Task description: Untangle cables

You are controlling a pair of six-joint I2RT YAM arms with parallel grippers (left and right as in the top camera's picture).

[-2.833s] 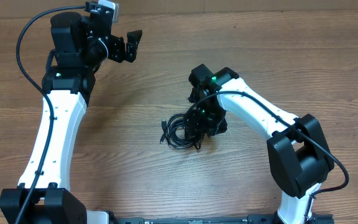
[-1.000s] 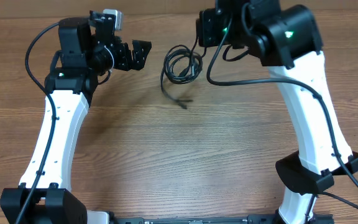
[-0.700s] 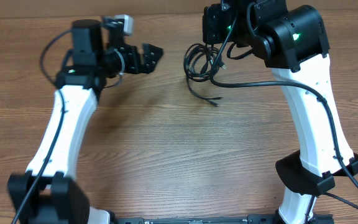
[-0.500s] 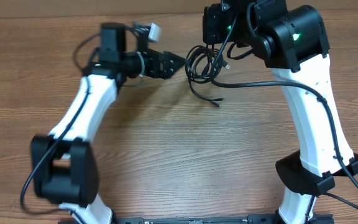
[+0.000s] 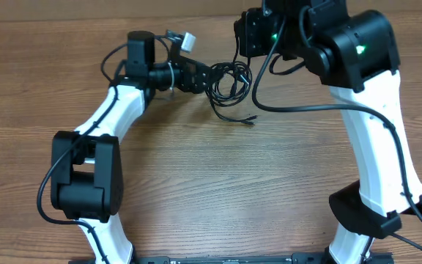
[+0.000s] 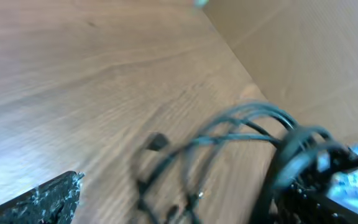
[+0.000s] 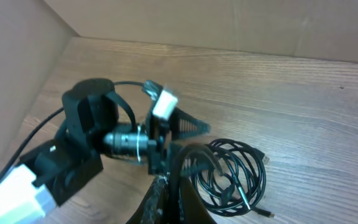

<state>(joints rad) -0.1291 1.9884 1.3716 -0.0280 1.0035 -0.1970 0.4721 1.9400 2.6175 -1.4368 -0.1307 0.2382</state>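
Overhead, right jaws pinching cables (image 5: 233, 71), left jaws spread wide.

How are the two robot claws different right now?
The left claw is wide open; the right claw is squeezed shut. The right claw holds the cables; the left claw only reaches in sideways, gripping nothing yet. Both are at the same black bundle.

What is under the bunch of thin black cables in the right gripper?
Only bare brown wooden table shows under the bunch of thin black cables. A loose plug end trails from it; whether it touches the wood is unclear. The loops hide strips of wood.
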